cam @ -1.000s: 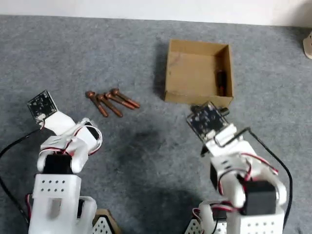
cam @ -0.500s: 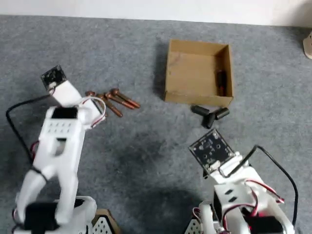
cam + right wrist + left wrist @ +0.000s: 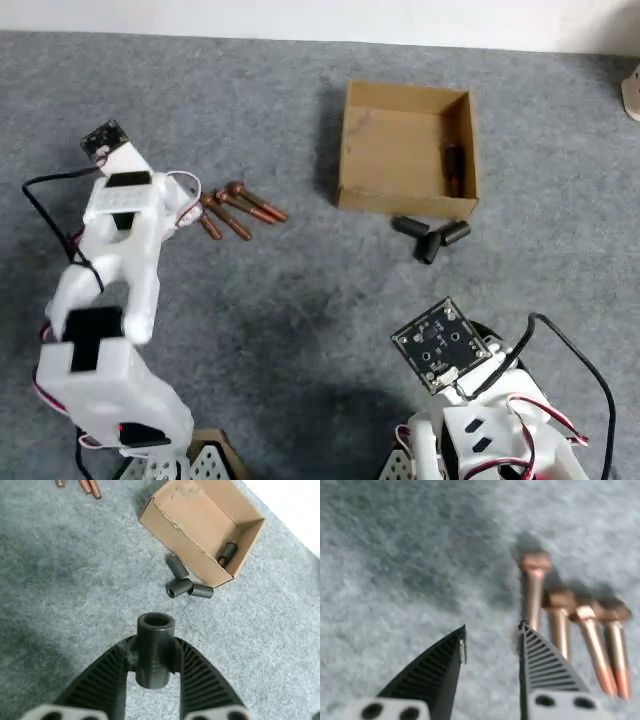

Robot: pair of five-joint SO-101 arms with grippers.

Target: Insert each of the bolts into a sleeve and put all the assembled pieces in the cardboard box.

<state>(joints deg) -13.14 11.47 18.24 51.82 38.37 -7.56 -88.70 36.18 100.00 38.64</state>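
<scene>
On your left, the left gripper hangs over the grey carpet with its jaws open and nothing between them. One tip sits just beside the shaft of the nearest bolt; you cannot tell whether it touches. The four copper bolts lie close together in a row on the carpet, heads to one side, with the left arm partly covering the outermost one in your high view.

Further right is the cardboard box, open at the top. One assembled piece lies inside against its right wall. Just in front of the box's right corner, three dark sleeves lie clustered on the carpet.

On your right, the right gripper is clamped on a fourth sleeve, held upright with its bore facing up, well back from the box.
</scene>
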